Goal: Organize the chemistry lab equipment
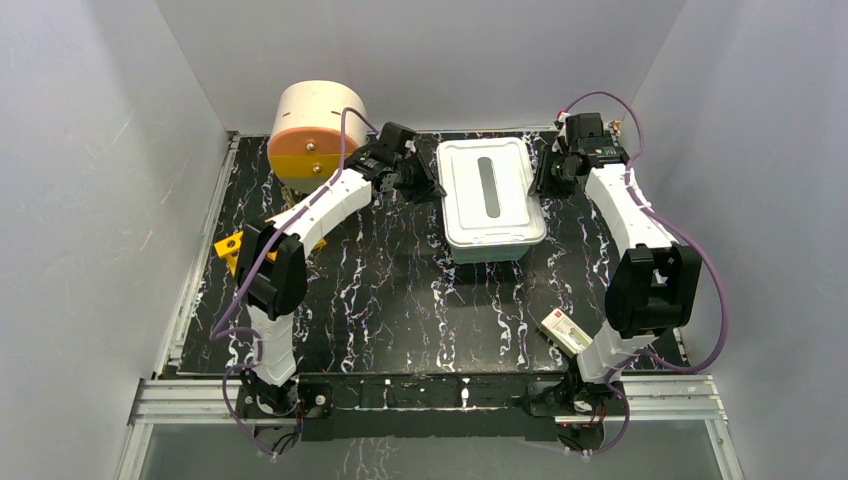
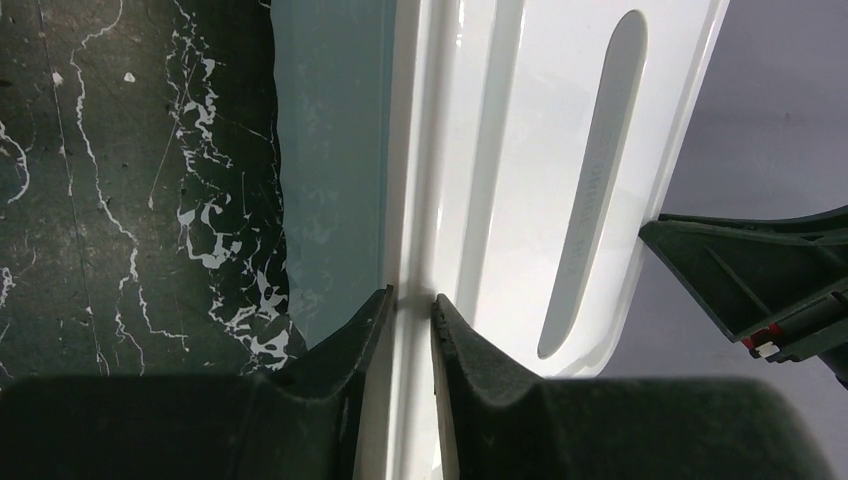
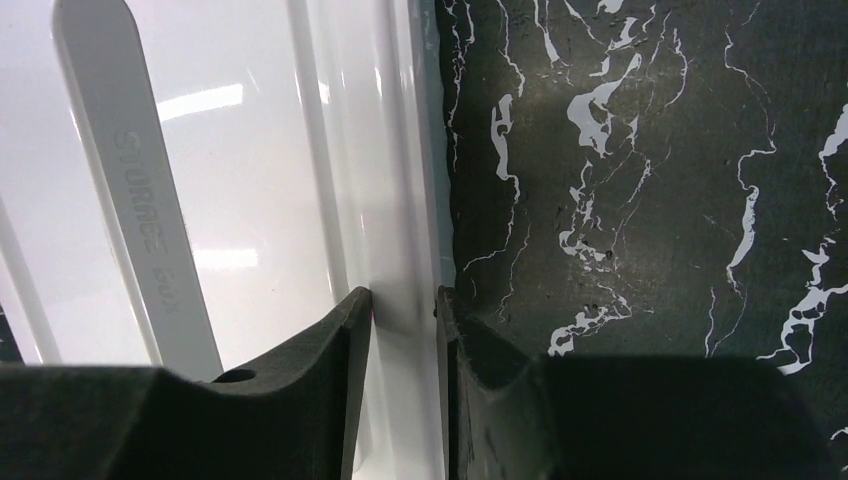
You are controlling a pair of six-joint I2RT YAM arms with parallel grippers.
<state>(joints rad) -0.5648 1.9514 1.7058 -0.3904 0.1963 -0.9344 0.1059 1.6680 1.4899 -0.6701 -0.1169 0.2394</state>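
A white storage box with its lid [image 1: 462, 205] on stands at the back middle of the black marbled table. My left gripper [image 1: 432, 190] is at the lid's left edge. In the left wrist view its fingers [image 2: 412, 298] are shut astride the lid's raised rim [image 2: 410, 150]. My right gripper [image 1: 543, 183] is at the lid's right edge, and in the right wrist view it [image 3: 404, 293] is closing on the white rim [image 3: 385, 150]. An orange-yellow rack [image 1: 232, 245] pokes out from behind the left arm. The other lab items are out of view.
A cream cylinder with an orange face [image 1: 315, 130] stands at the back left, close behind the left arm. A small white packet with a red mark [image 1: 566, 330] lies at the front right beside the right arm. Grey walls close in on both sides.
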